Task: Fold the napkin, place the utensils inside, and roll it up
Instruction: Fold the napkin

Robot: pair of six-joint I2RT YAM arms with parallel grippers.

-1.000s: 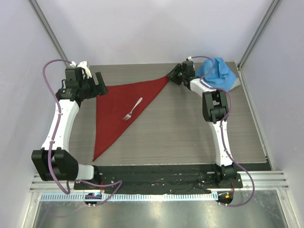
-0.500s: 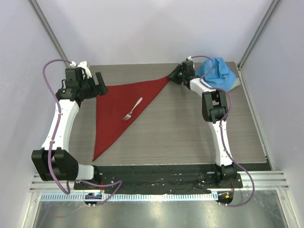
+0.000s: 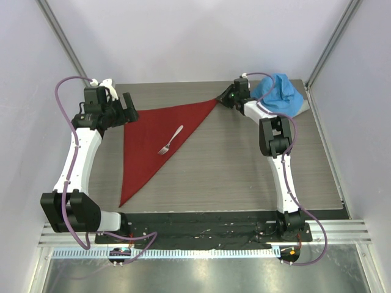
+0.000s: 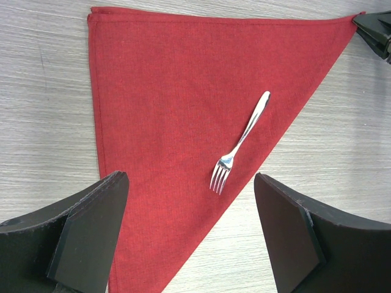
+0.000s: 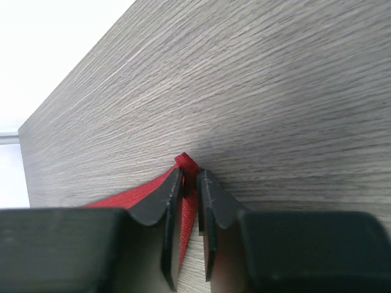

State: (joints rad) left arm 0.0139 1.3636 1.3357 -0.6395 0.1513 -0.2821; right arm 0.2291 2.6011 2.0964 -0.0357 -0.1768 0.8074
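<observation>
Right gripper (image 5: 189, 177) pinches napkin (image 4: 165, 104) corner; left gripper (image 4: 189, 180) gapes wide — empty (fork (image 4: 242, 141) untouched).

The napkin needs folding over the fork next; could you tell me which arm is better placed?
Probably right: the right end effector straddles the napkin's far-right corner, ready to pull it over the fork; the left end effector hangs open above, holding nothing.

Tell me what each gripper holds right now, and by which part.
The right gripper pinches the napkin by the tip of its far-right corner. The left gripper is open above the napkin and holds nothing.
</observation>
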